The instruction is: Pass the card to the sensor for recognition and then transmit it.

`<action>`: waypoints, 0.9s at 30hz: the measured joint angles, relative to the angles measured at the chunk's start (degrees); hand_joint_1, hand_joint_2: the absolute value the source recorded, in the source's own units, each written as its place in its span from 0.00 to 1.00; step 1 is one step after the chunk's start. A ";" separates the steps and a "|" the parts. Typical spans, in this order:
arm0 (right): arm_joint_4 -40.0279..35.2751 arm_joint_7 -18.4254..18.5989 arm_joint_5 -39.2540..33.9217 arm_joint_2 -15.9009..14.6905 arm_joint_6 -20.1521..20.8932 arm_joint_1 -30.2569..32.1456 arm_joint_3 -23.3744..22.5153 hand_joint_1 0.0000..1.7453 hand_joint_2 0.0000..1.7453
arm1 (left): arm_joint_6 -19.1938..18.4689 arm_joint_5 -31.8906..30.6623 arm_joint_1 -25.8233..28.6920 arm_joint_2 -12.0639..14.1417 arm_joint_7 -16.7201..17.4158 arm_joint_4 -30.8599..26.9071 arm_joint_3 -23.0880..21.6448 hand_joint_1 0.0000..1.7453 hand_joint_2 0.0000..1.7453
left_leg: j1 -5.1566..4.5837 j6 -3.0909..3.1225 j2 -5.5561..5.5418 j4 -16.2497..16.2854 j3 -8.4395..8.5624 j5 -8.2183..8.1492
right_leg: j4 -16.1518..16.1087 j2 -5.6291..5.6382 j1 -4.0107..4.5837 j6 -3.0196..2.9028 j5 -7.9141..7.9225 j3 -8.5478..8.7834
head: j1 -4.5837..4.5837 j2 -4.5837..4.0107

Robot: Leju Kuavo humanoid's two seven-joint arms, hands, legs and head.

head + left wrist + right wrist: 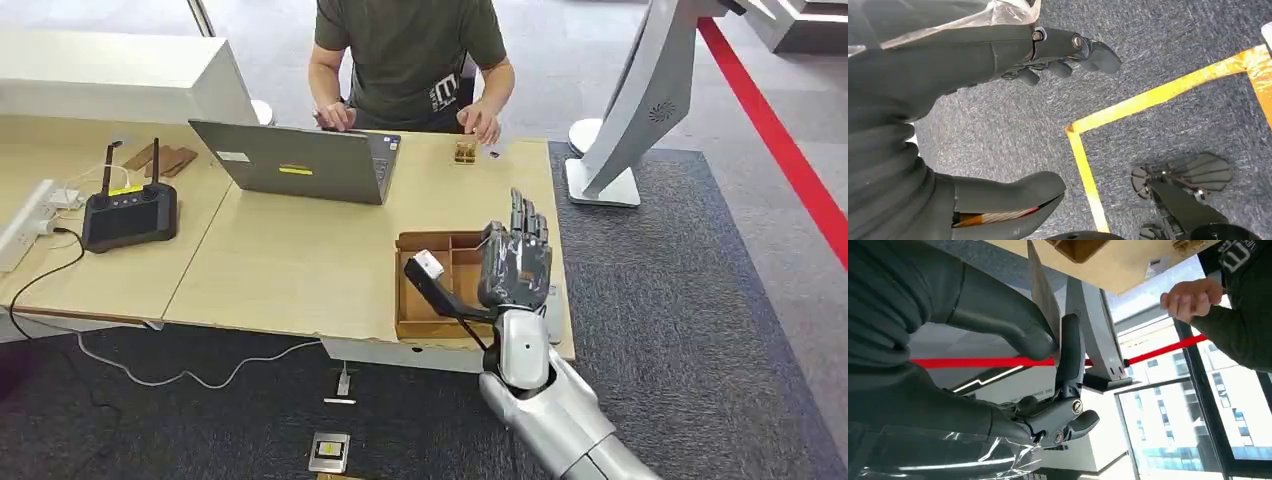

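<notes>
The right hand [515,262] is raised at about 3 to 4 o'clock in the head view, over the right end of the desk [300,270], just above a brown cardboard tray [425,300] with compartments. In the right wrist view the card [1044,297] is seen edge-on, a thin grey sheet pinched between the thick thumb [998,322] and one dark finger [1070,357]; the other fingers are curled in below. A black camera mount with a white tip sticks out from the right wrist over the tray, just beside the hand.

The left hand [998,100] hangs over grey carpet [1158,45] crossed by yellow tape [1148,97], its fingers loosely apart and holding nothing.

At 12 o'clock a person [410,60] sits behind an open laptop [295,160]. A black controller [130,215] lies at 9 o'clock.
</notes>
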 joint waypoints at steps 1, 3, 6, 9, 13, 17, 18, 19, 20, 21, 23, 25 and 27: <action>-0.17 0.04 -0.09 0.00 0.00 -0.06 0.00 1.00 1.00 | 0.00 0.00 0.00 0.00 0.04 0.00 -0.09 0.00 1.00 | 0.00 0.00 0.00 0.00 0.00 0.00 | 0.00 0.00 0.00 0.00 0.00 0.00 | 0.00 0.00; -0.48 0.26 -0.28 0.00 -0.02 -0.18 -0.02 1.00 1.00 | -0.13 0.00 -0.01 0.00 0.04 -0.02 -0.48 0.00 1.00 | 0.00 0.00 0.00 0.00 0.00 0.00 | 0.00 0.00 0.00 0.00 0.00 0.00 | -0.02 0.00; -1.25 0.94 -0.61 -0.07 0.00 -0.52 -0.04 1.00 1.00 | -0.59 0.00 -0.16 -0.04 0.07 -0.02 -1.27 0.00 1.00 | 0.00 0.00 0.00 0.00 -0.01 0.00 | 0.00 0.00 0.00 0.00 0.00 -0.02 | 0.00 0.00; -2.31 1.42 -0.59 -0.15 0.59 -0.95 -0.07 1.00 1.00 | -0.66 0.00 -0.51 -0.20 0.24 -0.02 -1.90 0.00 1.00 | 0.00 0.00 0.00 0.00 0.00 0.00 | 0.00 0.00 0.00 0.00 0.00 -0.01 | 0.00 0.00; -3.23 1.92 -0.70 -0.22 0.92 -0.99 -0.07 1.00 1.00 | -0.79 0.00 -0.72 -0.33 0.44 -0.04 -2.84 0.00 1.00 | 0.00 0.00 0.00 0.00 0.00 0.00 | 0.00 0.00 0.00 0.00 0.00 -0.01 | -0.02 0.00; -3.50 1.84 -1.94 -0.22 0.70 -1.08 -0.04 1.00 1.00 | -1.03 0.00 -0.87 -0.39 0.57 -0.04 -3.47 0.00 1.00 | 0.00 0.00 0.00 0.00 -0.01 0.00 | 0.00 0.00 0.00 0.00 0.00 -0.01 | 0.00 0.00; -3.50 1.64 -2.23 -0.22 0.61 -1.13 -0.04 1.00 1.00 | -1.03 0.00 -0.88 -0.42 0.57 -0.04 -3.71 0.00 1.00 | 0.00 0.00 0.00 0.00 -0.01 0.00 | 0.00 0.00 0.00 0.00 0.00 -0.01 | 0.00 0.00; -3.50 1.57 -2.34 -0.22 0.57 -1.17 -0.04 1.00 1.00 | -1.03 0.00 -0.90 -0.44 0.57 -0.04 -3.83 0.00 1.00 | 0.00 0.00 0.00 0.00 -0.01 0.00 | 0.00 0.00 0.00 0.00 0.00 -0.01 | -0.02 0.00; -3.50 1.57 -2.47 -0.22 0.57 -1.23 -0.02 1.00 1.00 | -1.03 0.00 -0.94 -0.46 0.57 -0.04 -3.96 0.00 1.00 | 0.00 0.00 0.00 0.00 -0.01 0.00 | 0.00 0.00 0.00 0.00 0.00 -0.01 | 0.00 0.00; -3.50 1.55 -2.54 -0.22 0.55 -1.28 0.00 1.00 1.00 | -1.03 0.00 -0.97 -0.48 0.57 -0.04 -4.09 0.00 1.00 | 0.00 0.00 0.00 0.00 -0.01 0.00 | 0.00 0.00 0.00 0.00 0.00 0.00 | 0.00 0.00; -3.47 1.12 -2.84 -0.17 0.35 -1.35 0.00 1.00 1.00 | -1.03 0.00 -0.97 -0.52 0.57 -0.04 -4.22 0.00 1.00 | 0.00 0.00 0.00 0.00 -0.01 0.00 | 0.00 0.00 0.00 0.00 0.00 0.00 | 0.00 0.00; -3.41 0.83 -2.95 -0.11 0.11 -1.39 0.00 1.00 1.00 | -1.03 0.00 -0.98 -0.55 0.57 -0.04 -4.22 0.00 1.00 | 0.00 0.00 0.00 0.00 -0.01 0.00 | 0.00 0.00 0.00 0.00 0.00 -0.01 | 0.00 0.00; -3.23 0.42 -3.30 -0.05 -0.28 -1.44 0.02 1.00 1.00 | -0.98 0.00 -0.98 -0.57 0.57 -0.04 -4.24 0.00 1.00 | 0.00 0.00 0.00 0.00 -0.01 0.00 | 0.00 0.00 0.00 0.00 0.00 0.00 | 0.00 0.00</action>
